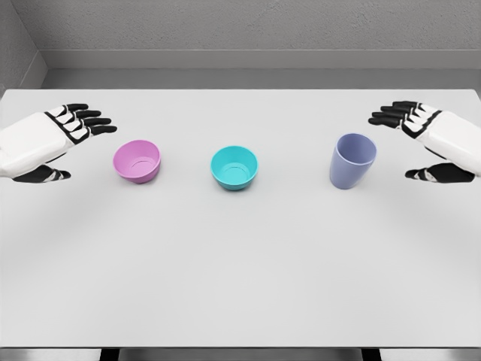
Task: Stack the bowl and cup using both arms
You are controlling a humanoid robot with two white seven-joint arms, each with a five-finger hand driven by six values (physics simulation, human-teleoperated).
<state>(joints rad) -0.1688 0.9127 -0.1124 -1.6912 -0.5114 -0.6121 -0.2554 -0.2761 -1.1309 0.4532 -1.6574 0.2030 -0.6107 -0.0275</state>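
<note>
- Three vessels in a row across the middle of the white table (240, 286), well apart from one another: pink bowl (137, 161) to the left, teal bowl (234, 167) in the centre, lilac cup (352, 160) to the right.
- All upright, mouths up, none nested yet; stacking not begun.
- Left hand (52, 143) just beyond the pink bowl's outer side, not touching; fingers stretched out and spread, thumb dropped below, nothing held.
- Right hand (432, 139) likewise just outside the cup, apart from it; fingers extended, thumb low, empty.
- Wide gap between thumb and fingers on each side, probably set as a ready span for closing round a rim or wall.
- Each hand matched to its nearest vessel, likely so both arms can lift at once and bring the outer pieces inward.
- Teal bowl out of either hand's easy reach, in the middle; seemingly the base for the stack.
- Cup tall and narrow, easy to tip on a sideways nudge; a level approach looks wise.
</note>
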